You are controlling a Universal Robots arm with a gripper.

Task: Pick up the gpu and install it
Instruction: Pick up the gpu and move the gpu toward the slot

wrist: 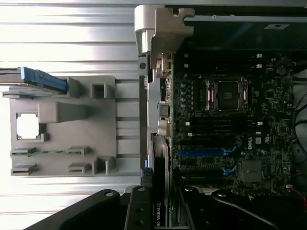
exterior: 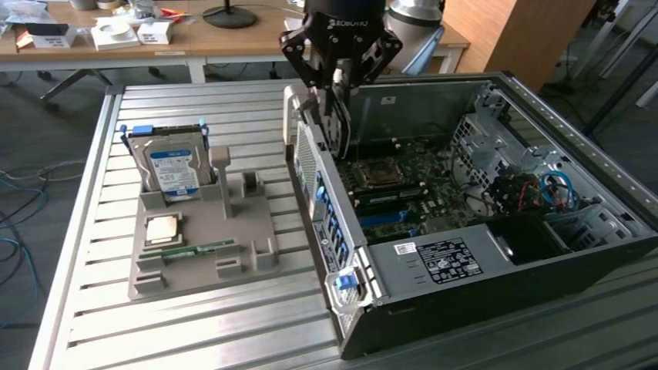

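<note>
My pincer (exterior: pixel 337 86) is clamped on the upper edge of the gpu (exterior: pixel 338 127), which hangs on edge over the open computer case (exterior: pixel 575 254), just inside its rear wall, on the side of the bench (exterior: pixel 206 331) toward the exterior view's right. I judge the pick-up complete and installation in hand: the card is clear of the grey parts fixture (exterior: pixel 196 262) and not yet seated on the motherboard (exterior: pixel 411 193). Seating calls, in my judgement, for the card's lower edge in line with a blue expansion slot (wrist: pixel 201 152), the bracket end against the rear wall, and a square descent.
</note>
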